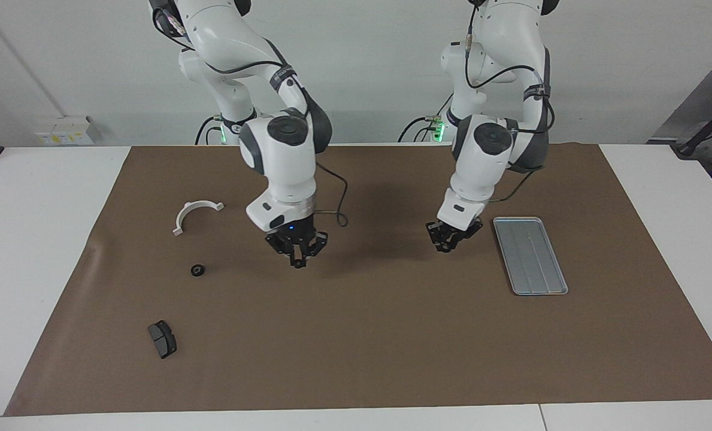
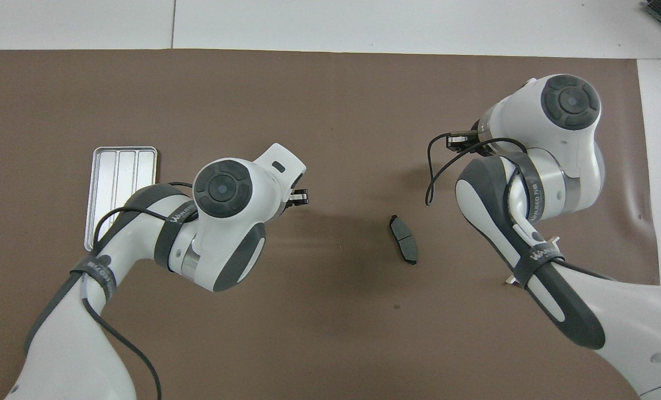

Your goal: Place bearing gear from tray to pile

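Two grippers hang mid-frame: left gripper [image 1: 448,242], fingers narrow, seemingly pinching the bearing gear, should travel level to the pile [image 1: 197,270]; right gripper [image 1: 296,258], fingers slightly apart, waits.

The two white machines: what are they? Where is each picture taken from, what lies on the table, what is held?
Two robot arms with two-finger hands. One picture faces them across the table; the other looks down from above. On the mat lie an empty metal tray, a white half-ring bracket, a black gear and two brake pads. Both hands hang over the mat: the right hand slightly open, the left hand beside the tray; whether it holds anything, I cannot tell.
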